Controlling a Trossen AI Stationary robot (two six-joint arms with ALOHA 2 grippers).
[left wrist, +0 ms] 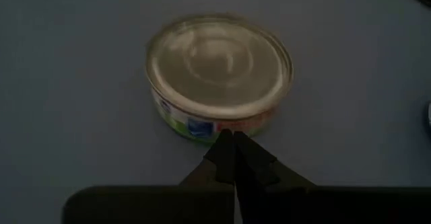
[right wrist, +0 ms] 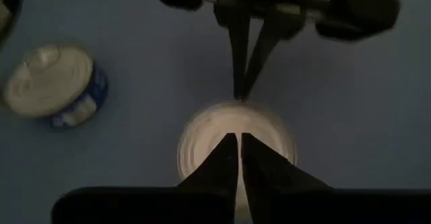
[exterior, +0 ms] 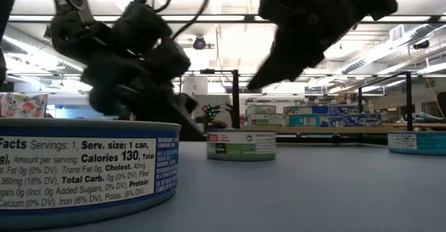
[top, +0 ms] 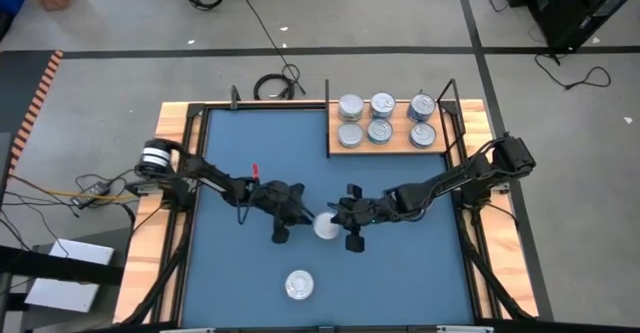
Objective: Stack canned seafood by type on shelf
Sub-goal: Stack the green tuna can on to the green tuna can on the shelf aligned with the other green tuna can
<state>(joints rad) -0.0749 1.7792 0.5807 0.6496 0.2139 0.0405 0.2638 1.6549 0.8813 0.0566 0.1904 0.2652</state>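
Note:
A green-labelled tin (top: 325,225) with a silver lid stands on the blue mat between my two grippers; it also shows in the low view (exterior: 241,146). My left gripper (top: 293,216) is shut and low at the tin's left side. My right gripper (top: 345,221) is shut and hovers over the tin's right part; the low view shows its tips (exterior: 252,86) well above the lid. A blue-labelled tin (top: 299,285) stands alone near the near edge. The wooden shelf (top: 345,149) at the far right carries several tins (top: 384,118). My left gripper has its shut fingertips (left wrist: 229,138) against the tin's side wall (left wrist: 210,128), at the side facing the table's left. The fingers come slanting down from the left. The tin stands upright with its base on the mat. Whether they press it, I cannot tell.
Dark upright posts (top: 328,98) stand at the shelf's corners. Another blue-labelled tin (exterior: 418,143) shows at the right in the low view. The wooden frame (top: 180,213) borders the mat (top: 400,273), which has bare room on the near right. Cables lie beyond the far edge.

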